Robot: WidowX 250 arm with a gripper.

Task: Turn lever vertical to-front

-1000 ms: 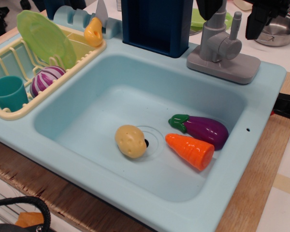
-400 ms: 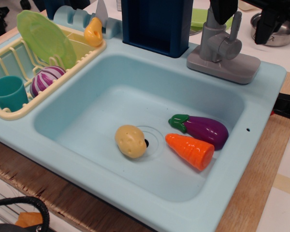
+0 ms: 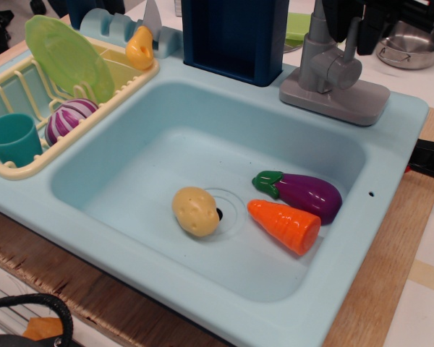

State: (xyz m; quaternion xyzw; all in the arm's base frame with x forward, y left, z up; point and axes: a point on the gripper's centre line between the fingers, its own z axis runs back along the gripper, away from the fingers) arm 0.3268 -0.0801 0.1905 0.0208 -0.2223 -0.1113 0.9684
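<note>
My pincer [image 3: 356, 22] hangs at the top right, its dark fingers on either side of the lever's [image 3: 353, 40] upper end; whether they press it I cannot tell. The lever stands nearly upright on the round knob [image 3: 343, 71] of the grey tap, behind the sink [image 3: 130, 210]. In the basin lie a potato [image 3: 196, 211], a carrot [image 3: 285, 225] and an eggplant [image 3: 301, 192].

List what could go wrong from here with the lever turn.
1. The hand is cut off at the top edge, its fingers close around the thin lever; a loose hold could slip off the rod.
2. The faucet column stands right beside the lever, so a finger may knock it.
3. The steel pot sits near the hand's other side.
</note>
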